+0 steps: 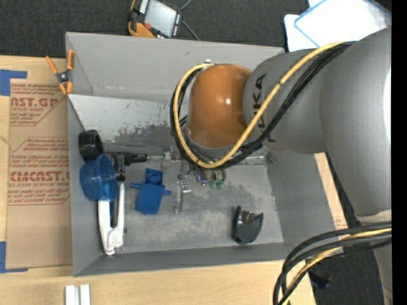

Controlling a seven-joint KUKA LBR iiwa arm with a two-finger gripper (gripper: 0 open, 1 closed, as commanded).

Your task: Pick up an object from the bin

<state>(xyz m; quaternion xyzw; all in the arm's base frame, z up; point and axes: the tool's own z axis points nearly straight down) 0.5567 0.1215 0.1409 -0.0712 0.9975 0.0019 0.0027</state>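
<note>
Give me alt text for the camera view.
The arm's end effector hangs low in a grey bin, beside a blue plastic piece. A blue cup, white tool and black cylinder lie further left; a black object lies right.

Orange-and-black handheld device (156,19) with a screen at the far side, pale blue-edged sheets (337,14) far right.

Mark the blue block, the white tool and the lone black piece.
blue block (148,199), camera view, its broad top face.
white tool (109,239), camera view, its lower end.
black piece (245,226), camera view, its middle.
</note>
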